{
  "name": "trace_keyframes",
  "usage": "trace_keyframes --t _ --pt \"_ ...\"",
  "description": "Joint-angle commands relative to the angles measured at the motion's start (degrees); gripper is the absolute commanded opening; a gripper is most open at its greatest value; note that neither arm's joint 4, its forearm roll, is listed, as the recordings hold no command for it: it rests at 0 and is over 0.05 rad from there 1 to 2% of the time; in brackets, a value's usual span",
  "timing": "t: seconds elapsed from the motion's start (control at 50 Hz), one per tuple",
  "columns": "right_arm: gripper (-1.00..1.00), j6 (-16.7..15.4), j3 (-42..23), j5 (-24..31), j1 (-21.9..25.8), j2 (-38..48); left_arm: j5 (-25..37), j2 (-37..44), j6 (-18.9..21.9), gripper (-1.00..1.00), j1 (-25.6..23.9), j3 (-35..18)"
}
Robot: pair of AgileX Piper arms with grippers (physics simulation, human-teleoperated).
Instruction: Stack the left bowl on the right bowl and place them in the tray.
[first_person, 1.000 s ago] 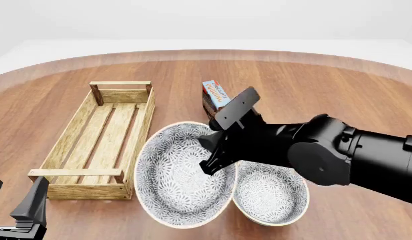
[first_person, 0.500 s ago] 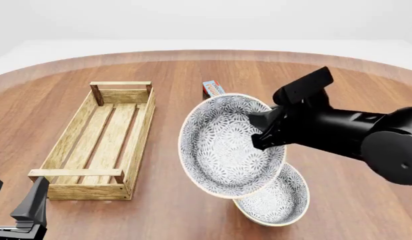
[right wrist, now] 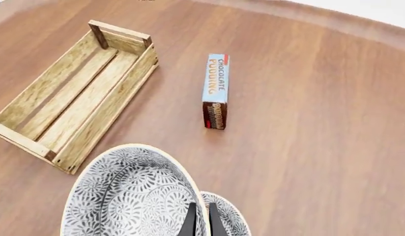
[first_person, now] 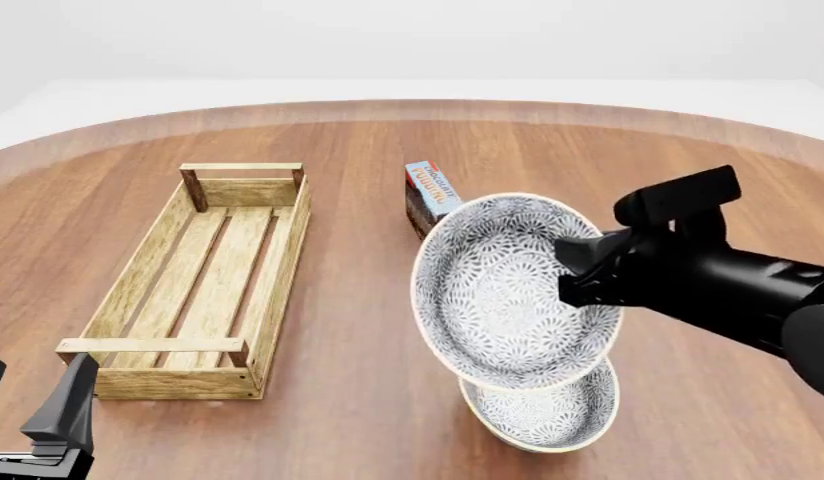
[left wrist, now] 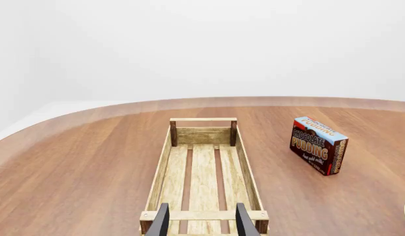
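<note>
My right gripper [first_person: 580, 276] is shut on the right rim of a patterned grey-white bowl [first_person: 508, 290] and holds it tilted in the air, just above a second matching bowl [first_person: 548, 417] on the table. In the right wrist view the gripper [right wrist: 199, 222] pinches the held bowl's [right wrist: 132, 196] rim, with the lower bowl [right wrist: 230, 222] partly hidden behind it. The long light-wood tray [first_person: 152, 347] lies empty at the left; it also shows in the left wrist view [left wrist: 159, 172] and the right wrist view [right wrist: 117, 114]. My left gripper [first_person: 33, 388] is open and empty near the tray's near end [left wrist: 202, 221].
A red-and-blue chocolate pudding carton [first_person: 430, 190] stands behind the bowls, right of the tray's far end; it also shows in the left wrist view [left wrist: 318, 145] and the right wrist view [right wrist: 216, 93]. The round wooden table [first_person: 679, 190] curves away at the back.
My right gripper has lifted the left bowl and carried it to the right, from beside the tray to above the right bowl. The left arm has not moved.
</note>
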Motion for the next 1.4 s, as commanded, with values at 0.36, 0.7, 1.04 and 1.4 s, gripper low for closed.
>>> trace_keyframes --t 0.36,0.7,1.04,1.4 --pt "-1.00 6.81 10.84 -8.14 -5.18 -3.14 0.00 0.00 0.00 1.00 0.00 0.00" --pt "-1.00 9.19 17.27 -15.70 -7.28 -0.36 0.00 0.00 0.00 1.00 0.00 0.00" --pt "-1.00 10.80 21.03 -20.66 -7.42 1.90 0.00 0.00 0.00 1.00 0.00 0.00" --pt "-1.00 11.64 23.04 -24.00 -7.64 4.01 0.00 0.00 0.00 1.00 0.00 0.00"
